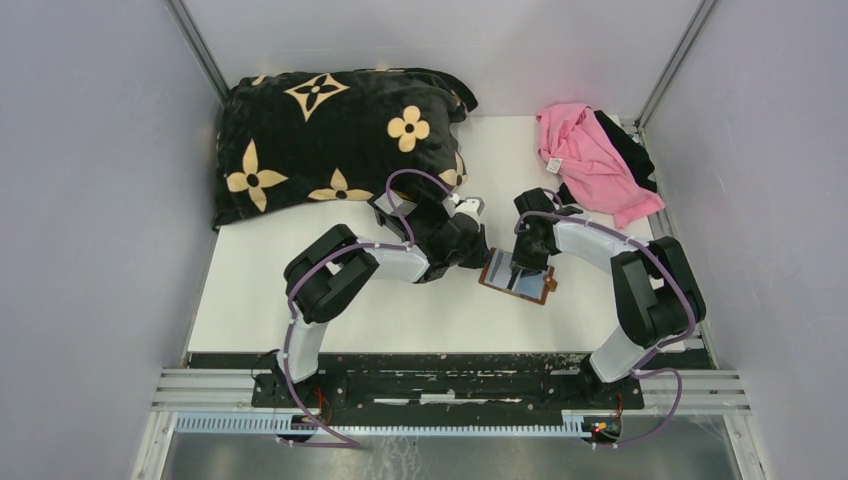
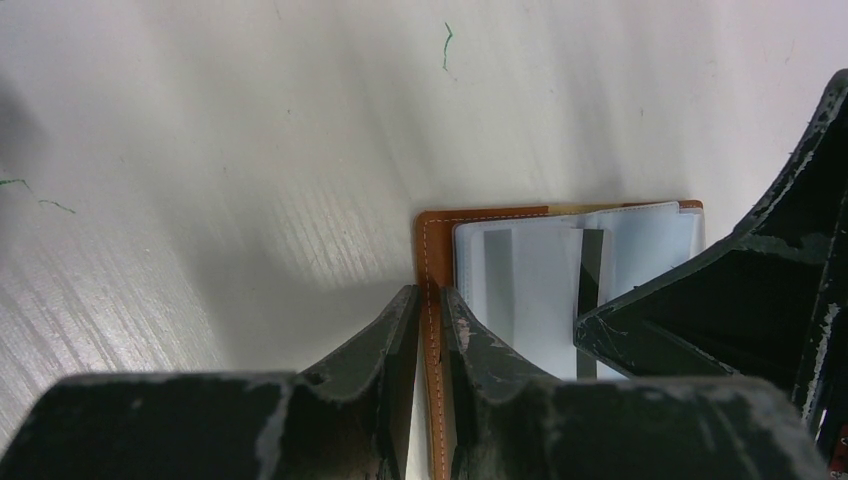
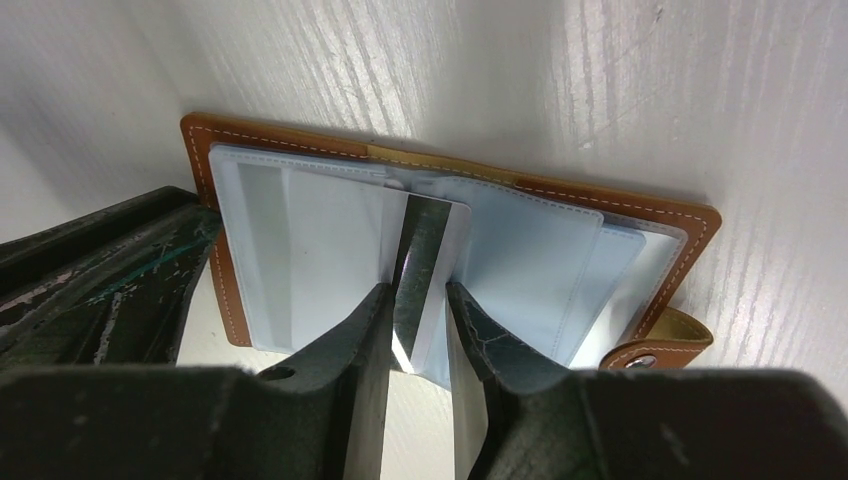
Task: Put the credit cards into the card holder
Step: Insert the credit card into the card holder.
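The white table (image 1: 400, 310) carries a black flower-patterned blanket (image 1: 330, 130) at its far left and a pink garment (image 1: 590, 155) at its far right. The 2 arms meet over the centre-right of the table, where the brown card holder (image 3: 560, 195) lies open and flat, clear sleeves (image 3: 530, 260) up, snap tab (image 3: 665, 345) at 1 corner. The left gripper (image 2: 430, 297) is clamped on the holder's stitched leather edge. The right gripper (image 3: 420, 290) is clamped on 1 pale credit card (image 3: 435, 225) with a dark stripe, its far end over the sleeves near the fold. Whether it sits inside a pocket cannot be determined.
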Robot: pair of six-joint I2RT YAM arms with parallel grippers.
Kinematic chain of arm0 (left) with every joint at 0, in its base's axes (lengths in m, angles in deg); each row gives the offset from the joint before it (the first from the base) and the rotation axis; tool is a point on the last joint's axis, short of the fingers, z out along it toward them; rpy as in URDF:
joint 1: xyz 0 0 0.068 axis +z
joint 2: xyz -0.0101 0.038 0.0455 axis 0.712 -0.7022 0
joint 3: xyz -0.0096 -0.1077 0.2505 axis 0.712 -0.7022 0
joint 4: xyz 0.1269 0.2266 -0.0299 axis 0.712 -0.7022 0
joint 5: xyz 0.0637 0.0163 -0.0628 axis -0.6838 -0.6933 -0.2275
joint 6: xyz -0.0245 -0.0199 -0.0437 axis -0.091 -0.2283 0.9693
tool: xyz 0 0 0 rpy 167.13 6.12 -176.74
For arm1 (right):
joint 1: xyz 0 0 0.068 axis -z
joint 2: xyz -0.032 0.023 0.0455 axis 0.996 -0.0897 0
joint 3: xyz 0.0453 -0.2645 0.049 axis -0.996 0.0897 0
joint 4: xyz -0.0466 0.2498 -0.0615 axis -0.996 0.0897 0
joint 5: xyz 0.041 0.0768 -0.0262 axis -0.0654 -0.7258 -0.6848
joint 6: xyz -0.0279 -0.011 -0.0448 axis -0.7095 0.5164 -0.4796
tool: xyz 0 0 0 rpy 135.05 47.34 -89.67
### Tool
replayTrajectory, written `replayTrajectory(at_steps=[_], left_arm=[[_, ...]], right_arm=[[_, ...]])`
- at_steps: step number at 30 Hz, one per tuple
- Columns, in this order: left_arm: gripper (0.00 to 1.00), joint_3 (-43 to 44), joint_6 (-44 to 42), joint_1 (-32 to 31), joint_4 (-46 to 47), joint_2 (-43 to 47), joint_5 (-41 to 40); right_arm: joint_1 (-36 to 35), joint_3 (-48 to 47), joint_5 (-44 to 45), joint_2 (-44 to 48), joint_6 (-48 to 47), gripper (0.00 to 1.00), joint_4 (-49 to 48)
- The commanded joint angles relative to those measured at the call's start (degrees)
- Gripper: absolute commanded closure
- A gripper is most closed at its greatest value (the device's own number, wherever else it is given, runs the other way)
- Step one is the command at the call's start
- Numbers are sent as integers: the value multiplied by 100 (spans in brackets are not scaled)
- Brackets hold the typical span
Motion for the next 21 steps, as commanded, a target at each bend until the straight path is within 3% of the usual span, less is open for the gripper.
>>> replayTrajectory(at_steps=[1,21], left_arm=[[76,-734,-379,-110,-2397,-718,231],[76,-822,-438,-106,-2294,-687,279]], right_arm=[[-21,182,-198,166,182,68,-577],[-23,-34,-737,-1,215,66,-1426]])
